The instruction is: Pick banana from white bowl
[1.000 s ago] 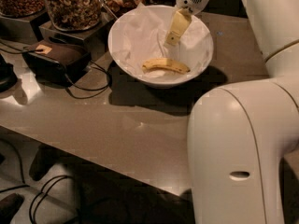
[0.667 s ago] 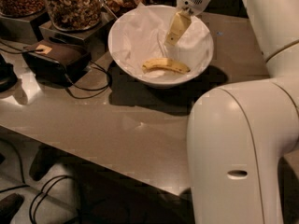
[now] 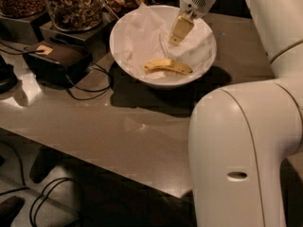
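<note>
The banana, small, curved and yellow, lies inside the white bowl on crumpled white paper, toward the bowl's front. The bowl stands on the brown table at the back centre. My gripper hangs over the bowl, just right of its middle, reaching down from the white wrist above. It is above and just behind the banana, not touching it.
Glass jars of nuts stand at the back left on dark stands. A dark box with cables lies left of the bowl. My white arm body fills the right foreground. The table's front edge runs diagonally.
</note>
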